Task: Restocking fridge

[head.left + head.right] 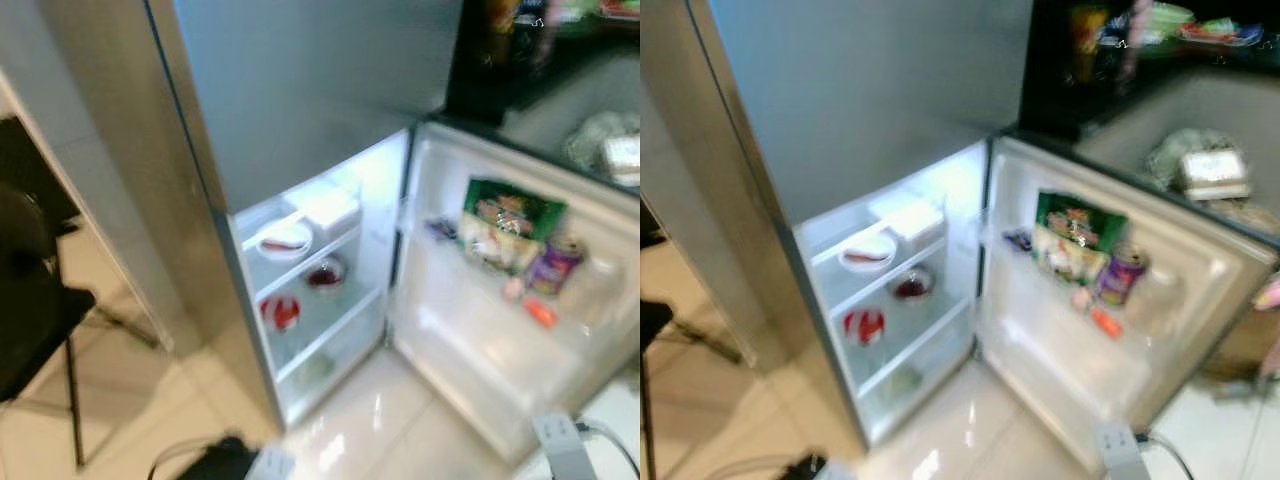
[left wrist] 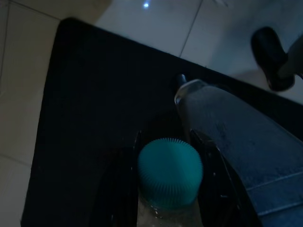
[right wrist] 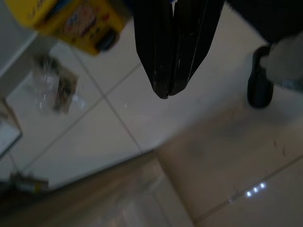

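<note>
The fridge (image 1: pixel 300 120) stands with its lower door (image 1: pixel 520 320) swung wide, and everything else sits relative to that lit lower compartment. On its top shelf are a white box (image 1: pixel 325 208) and, beside it toward the hinge-free side, a white bowl (image 1: pixel 285 240) with something reddish in it; the shelf below holds a small dish with dark red contents (image 1: pixel 326 274), and beside it sits a red-topped container (image 1: pixel 281 311) — all of them blurred. The door's rack carries a green packet (image 1: pixel 505 222), a purple can (image 1: pixel 552 266) just beside it and a small orange item (image 1: pixel 540 312) lower down. Behind the door, below a counter, is a pale wrapped bundle (image 1: pixel 1200 165). A black chair (image 1: pixel 30 300) stands on the tiled floor (image 1: pixel 360 430) well away from the open compartment, on the fridge's far side. The left wrist view shows what the head cameras do not: the left gripper (image 2: pixel 168 189) closed on a clear bottle with a teal ribbed cap (image 2: pixel 169 172), its black fingers (image 2: pixel 215 175) hugging either side of the neck, held low over a black mat (image 2: pixel 94 118). In the right wrist view the right gripper (image 3: pixel 165 92) hangs with its two fingers pressed together, empty, above pale tiles — a yellow package (image 3: pixel 71 21) and a crumpled clear wrapper (image 3: pixel 54 85) lie near it.
</note>
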Motion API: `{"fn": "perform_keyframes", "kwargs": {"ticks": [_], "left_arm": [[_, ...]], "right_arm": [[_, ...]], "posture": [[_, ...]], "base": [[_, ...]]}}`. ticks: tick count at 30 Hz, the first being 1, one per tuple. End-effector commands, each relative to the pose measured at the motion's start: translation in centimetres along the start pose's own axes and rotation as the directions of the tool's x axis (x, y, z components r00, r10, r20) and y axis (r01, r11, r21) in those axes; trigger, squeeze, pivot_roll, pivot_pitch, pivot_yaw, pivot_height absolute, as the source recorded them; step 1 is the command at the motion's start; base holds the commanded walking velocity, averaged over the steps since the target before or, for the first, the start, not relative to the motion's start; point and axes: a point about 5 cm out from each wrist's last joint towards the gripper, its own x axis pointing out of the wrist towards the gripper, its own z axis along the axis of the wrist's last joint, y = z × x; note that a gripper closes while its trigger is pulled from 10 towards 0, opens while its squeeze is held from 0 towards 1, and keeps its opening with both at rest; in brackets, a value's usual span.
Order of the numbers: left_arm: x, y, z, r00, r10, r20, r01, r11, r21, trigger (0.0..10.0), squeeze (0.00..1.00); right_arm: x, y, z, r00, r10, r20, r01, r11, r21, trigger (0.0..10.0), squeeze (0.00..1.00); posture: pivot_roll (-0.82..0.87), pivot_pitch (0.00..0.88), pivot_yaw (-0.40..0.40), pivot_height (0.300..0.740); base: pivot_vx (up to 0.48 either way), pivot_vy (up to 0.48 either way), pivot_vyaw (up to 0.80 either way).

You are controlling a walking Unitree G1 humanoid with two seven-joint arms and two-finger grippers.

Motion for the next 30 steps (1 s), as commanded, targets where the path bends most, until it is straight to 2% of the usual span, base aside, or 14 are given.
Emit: {"fn": "perform_keyframes", "kwargs": {"ticks": [1, 7, 13, 30], "left_arm": [[-0.1, -0.3, -1.2, 0.999, -0.017, -0.044, 0.017, 1.0, 0.002, 10.0, 0.0], [-0.1, -0.2, -1.1, 0.999, -0.013, -0.04, 0.013, 1.0, 0.006, 10.0, 0.0], [-0.1, -0.1, -1.0, 0.999, -0.007, -0.036, 0.007, 1.0, 0.008, 10.0, 0.0], [-0.1, -0.1, -0.9, 1.0, -0.002, -0.03, 0.003, 1.0, 0.027, 10.0, 0.0]], "right_arm": [[-0.1, 0.5, -0.5, 1.0, 0.009, -0.015, -0.009, 1.0, 0.001, 10.0, 0.0], [-0.1, 0.7, -0.9, 0.999, 0.016, -0.033, -0.015, 1.0, 0.021, 10.0, 0.0], [-0.2, 0.7, -1.4, 0.998, 0.018, -0.058, -0.015, 0.998, 0.054, 10.0, 0.0], [-0.3, 0.6, -2.0, 0.996, 0.011, -0.083, -0.005, 0.997, 0.074, 10.0, 0.0]], "posture": [[-0.04, 0.0, -0.015, 0.74], [-0.04, 0.0, -0.012, 0.74], [-0.04, 0.0, -0.009, 0.74], [-0.04, 0.0, -0.01, 0.74]], "base": [[0.0, 0.0, 0.0], [0.0, 0.0, 0.0], [0.0, 0.0, -0.8], [0.0, 0.0, -0.8]]}}
